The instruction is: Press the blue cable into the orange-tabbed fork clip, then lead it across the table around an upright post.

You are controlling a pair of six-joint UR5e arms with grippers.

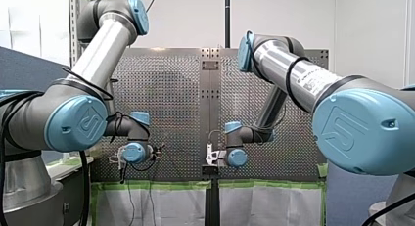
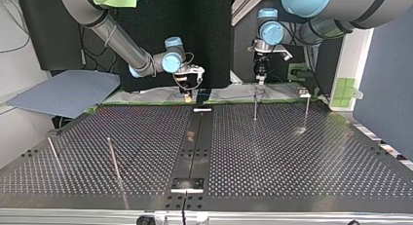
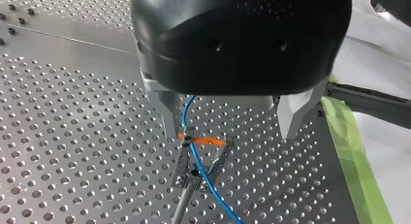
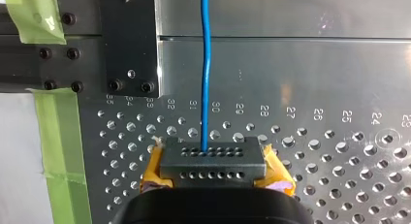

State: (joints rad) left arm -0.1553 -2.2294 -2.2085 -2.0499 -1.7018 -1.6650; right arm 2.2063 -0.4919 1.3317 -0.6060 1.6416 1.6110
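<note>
Between the spread metal fingers (image 3: 165,107) of the left gripper (image 3: 230,134), the orange-tabbed fork clip (image 3: 183,166) is seen standing on the perforated table (image 3: 72,136), with the blue cable (image 3: 201,168) laid through its fork and run on past it. At the right gripper (image 4: 213,168), the yellow pads (image 4: 278,178) are clamped on a black perforated block (image 4: 213,158), and the cable is led out of it straight ahead. Across in the top view, one upright post (image 2: 255,104) is seen just under the left gripper, a second post (image 2: 306,110) beside it
</note>
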